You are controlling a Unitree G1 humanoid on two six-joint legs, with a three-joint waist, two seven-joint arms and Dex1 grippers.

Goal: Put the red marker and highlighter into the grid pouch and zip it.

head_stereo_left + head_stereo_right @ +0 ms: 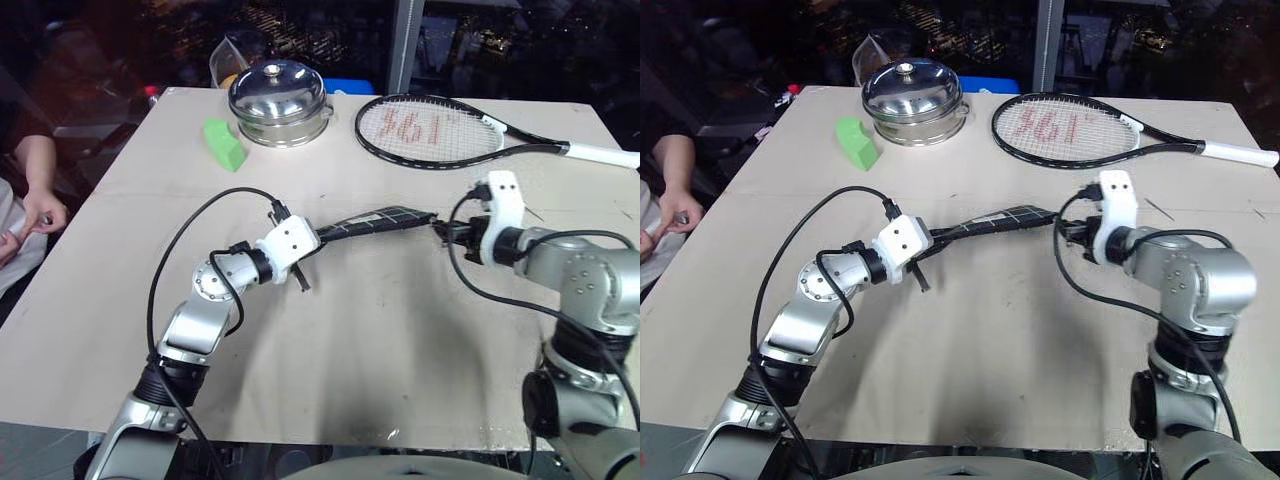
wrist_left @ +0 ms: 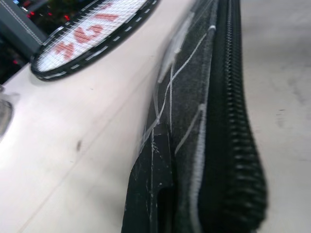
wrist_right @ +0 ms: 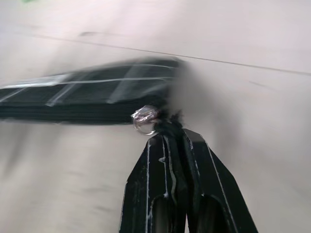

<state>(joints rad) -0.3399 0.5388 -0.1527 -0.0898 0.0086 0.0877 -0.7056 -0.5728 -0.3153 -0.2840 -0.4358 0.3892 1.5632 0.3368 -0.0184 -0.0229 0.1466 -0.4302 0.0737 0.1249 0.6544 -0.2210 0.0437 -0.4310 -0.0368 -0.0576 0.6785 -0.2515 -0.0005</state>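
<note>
Two grippers stretching the grid pouch (image 1: 375, 220) above the table (image 1: 400, 340): left gripper (image 1: 322, 236) clamped on one end for counter-tension, right gripper (image 3: 170, 132) pinching the zip pull (image 3: 145, 119).

Table (image 1: 400, 350) bearing: green block (image 1: 225, 145) lying beside lidded steel pot (image 1: 279, 102); racket (image 1: 440, 130) resting near it; person's hand (image 1: 40, 212) waiting at the edge.

Silver arms w/ white wrist blocks, black cables, black two-finger tool (image 3: 170, 138).
</note>
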